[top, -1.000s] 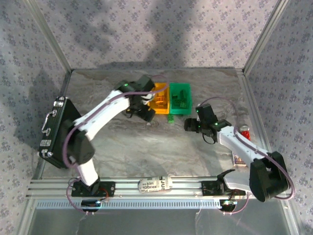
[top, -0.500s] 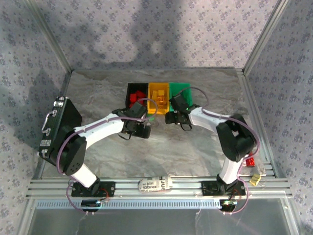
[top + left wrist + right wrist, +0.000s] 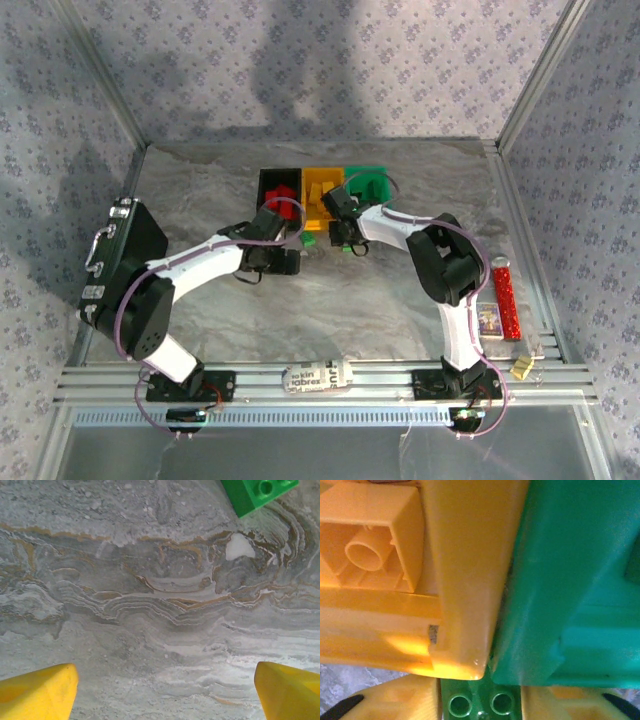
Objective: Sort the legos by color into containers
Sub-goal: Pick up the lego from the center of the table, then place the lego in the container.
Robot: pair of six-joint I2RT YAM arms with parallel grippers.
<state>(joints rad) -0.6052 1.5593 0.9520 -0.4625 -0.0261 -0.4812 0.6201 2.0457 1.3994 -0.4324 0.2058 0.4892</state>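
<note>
Well, at the far left of the top view a black case [image 3: 110, 265] lies on the marble table [image 3: 200, 190]. Right of it, the left fingers [image 3: 37, 692] hang low over bare table, spread wide and released, with nothing between them. A loose green brick [image 3: 257, 492] lies ahead of them, in the upper right of the left wrist view. In the upper middle stand the three joined containers: the black bin [image 3: 263, 190] with red legos [image 3: 283, 193], the orange bin [image 3: 465, 580] with a yellow brick [image 3: 367, 547] inside, then the green bin [image 3: 580, 580]. The right fingers [image 3: 415, 700] are clenched on a second green brick [image 3: 477, 702], just at the near corner where the orange and green bins meet. At the far right lies a red cylinder [image 3: 505, 295].
</note>
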